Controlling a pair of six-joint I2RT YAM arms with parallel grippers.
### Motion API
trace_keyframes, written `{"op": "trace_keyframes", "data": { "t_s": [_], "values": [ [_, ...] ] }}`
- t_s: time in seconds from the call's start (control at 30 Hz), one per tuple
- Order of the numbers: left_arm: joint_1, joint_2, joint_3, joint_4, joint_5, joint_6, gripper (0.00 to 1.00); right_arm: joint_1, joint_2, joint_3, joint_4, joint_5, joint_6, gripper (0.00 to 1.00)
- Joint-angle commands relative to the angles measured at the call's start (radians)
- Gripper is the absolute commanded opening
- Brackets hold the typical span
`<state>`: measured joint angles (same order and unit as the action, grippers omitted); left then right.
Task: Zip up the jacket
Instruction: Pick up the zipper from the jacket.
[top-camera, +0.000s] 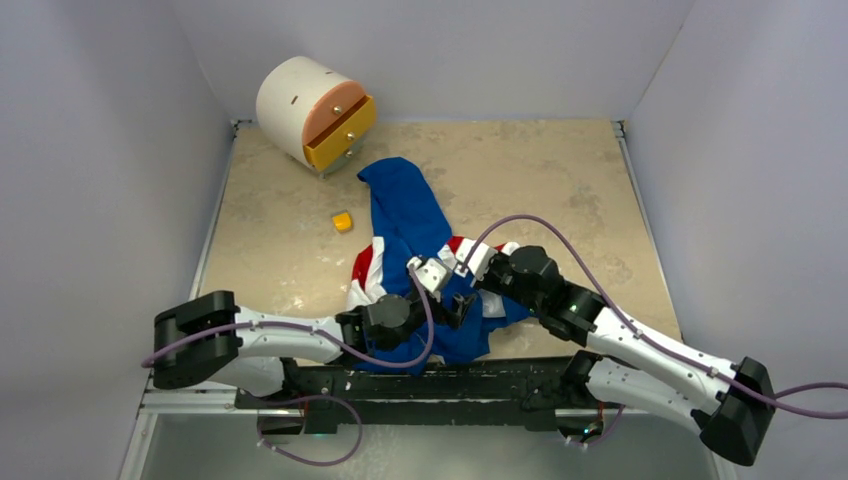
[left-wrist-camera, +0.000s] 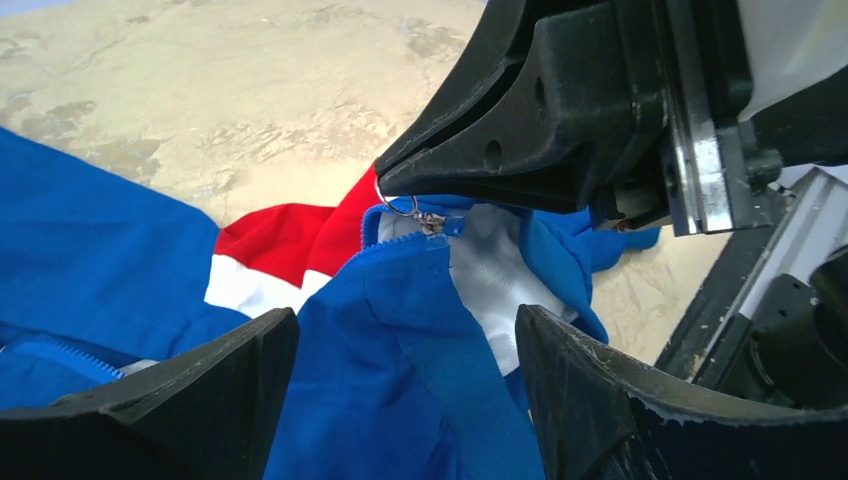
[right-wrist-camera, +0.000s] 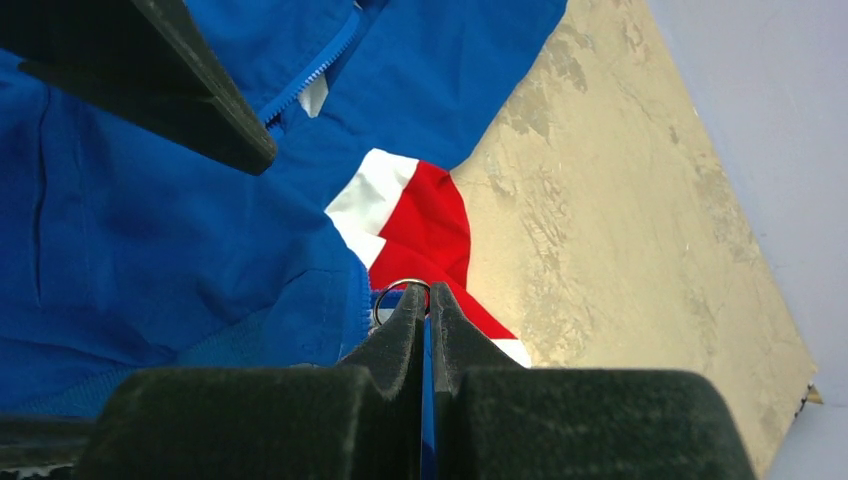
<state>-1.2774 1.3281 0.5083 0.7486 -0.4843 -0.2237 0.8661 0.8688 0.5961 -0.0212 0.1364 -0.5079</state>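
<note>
The jacket (top-camera: 405, 205) is soft cloth, matt all over, its blue, red and white panels creased and rumpled. Its zip teeth (right-wrist-camera: 305, 77) look like blue plastic, and the ring (left-wrist-camera: 398, 205) on the zip is thin, bright metal. The right gripper (right-wrist-camera: 427, 300) has fingers of matt black plastic with a grainy face. The left gripper (left-wrist-camera: 405, 335) has the same black plastic, scuffed pale along the edges. The table (top-camera: 560, 180) has a mottled beige, stone-look top with a dull finish.

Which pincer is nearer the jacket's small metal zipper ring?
Right: the right pincer pinches the small metal zipper ring; the left pincer hangs open over the blue fabric jacket nearby.
</note>
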Motion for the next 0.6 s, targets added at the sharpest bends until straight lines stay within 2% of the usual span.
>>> {"op": "trace_keyframes", "data": {
  "t_s": [0.0, 0.3, 0.57],
  "values": [
    [-0.031, 0.043, 0.06, 0.026, -0.158, 0.027, 0.82, -0.015, 0.006, 0.048, -0.006, -0.023, 0.047, 0.0],
    [-0.101, 0.22, 0.192, 0.032, -0.385, 0.094, 0.85, -0.029, 0.013, 0.059, -0.015, -0.027, 0.051, 0.0],
    [-0.115, 0.266, 0.21, 0.046, -0.407, 0.049, 0.86, -0.03, 0.016, 0.062, -0.02, -0.034, 0.064, 0.0]
  ]
}}
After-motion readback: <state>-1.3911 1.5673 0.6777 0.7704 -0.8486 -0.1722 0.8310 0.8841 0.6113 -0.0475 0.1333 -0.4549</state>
